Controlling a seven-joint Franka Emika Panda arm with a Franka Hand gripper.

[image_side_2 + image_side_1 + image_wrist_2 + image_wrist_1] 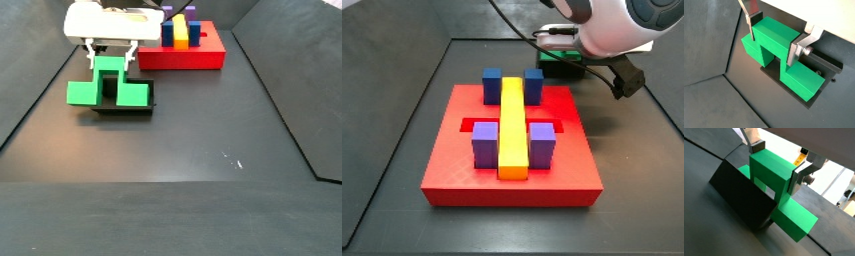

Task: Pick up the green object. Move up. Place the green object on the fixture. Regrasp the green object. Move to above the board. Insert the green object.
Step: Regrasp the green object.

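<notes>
we see a single robot arm working over a dark table floor, with its gripper [108,52] lowered onto the green object [107,88], which sits on the fixture [124,107].

in both wrist views, the gripper [776,164] points down at the green object [774,180], and its two flat silver fingers [801,49] stand on opposite sides of the raised middle part of the piece. the dark pads lie against the green faces, so the gripper [775,36] is pinching the green object [781,57] across its bridge section. the piece is a bright green blocky shape with a central notch; two lower blocks stick out to either side of the gripped part.

the fixture [741,193] shows in a wrist view as a glossy black angled block, with the green object resting against its slanted face and the object's own lower end sticking out past it. in another wrist view the fixture's base plate [814,75] peeks out as a dark edge under and beside the green piece.

in a side view, the white wrist of the arm [616,28] hangs low behind the board [512,160], hiding most of the green object [563,58]. the board is a red square slab carrying blue blocks [493,86], purple blocks [486,143] and a long yellow bar [512,128]. the board [187,55] stands well apart from the fixture.
</notes>
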